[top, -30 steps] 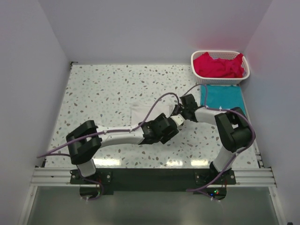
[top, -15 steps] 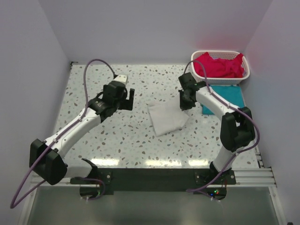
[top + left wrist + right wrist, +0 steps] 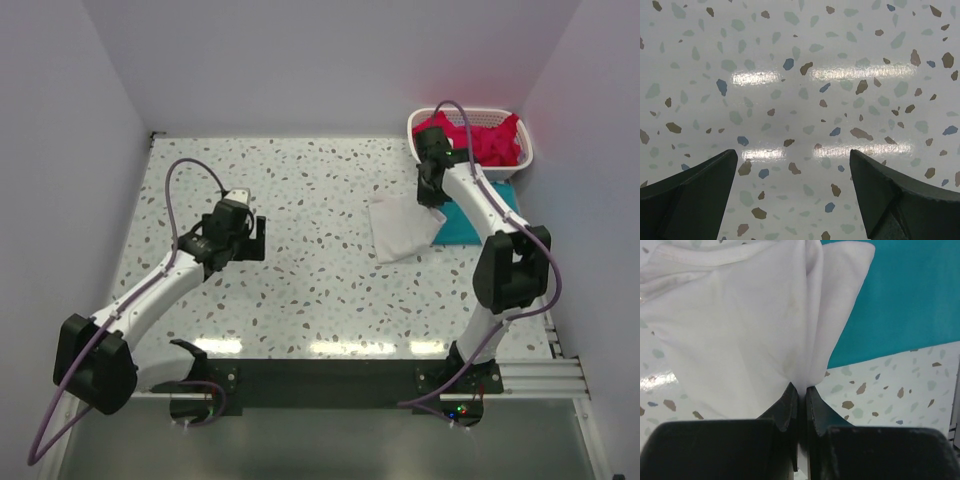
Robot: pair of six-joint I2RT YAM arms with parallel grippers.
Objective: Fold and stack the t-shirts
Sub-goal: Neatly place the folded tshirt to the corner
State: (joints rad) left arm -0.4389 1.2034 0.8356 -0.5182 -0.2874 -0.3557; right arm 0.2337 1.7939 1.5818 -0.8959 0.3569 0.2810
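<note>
Well, on the speckled table [image 3: 300, 300] the folded white shirt [image 3: 400, 228] lies with one edge just over the teal shirt [image 3: 468, 224]. The right gripper [image 3: 801, 390] is clamped on a bunched fold of the white one; I'd lift it clear of the table, then lay it square on the teal before letting go. The left gripper [image 3: 792, 160] hangs wide open, well apart

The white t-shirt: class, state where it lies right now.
In the top view, the white t-shirt lies right of centre on the table, beside the teal t-shirt, near the basket, its edge pinched by the right gripper.
</note>
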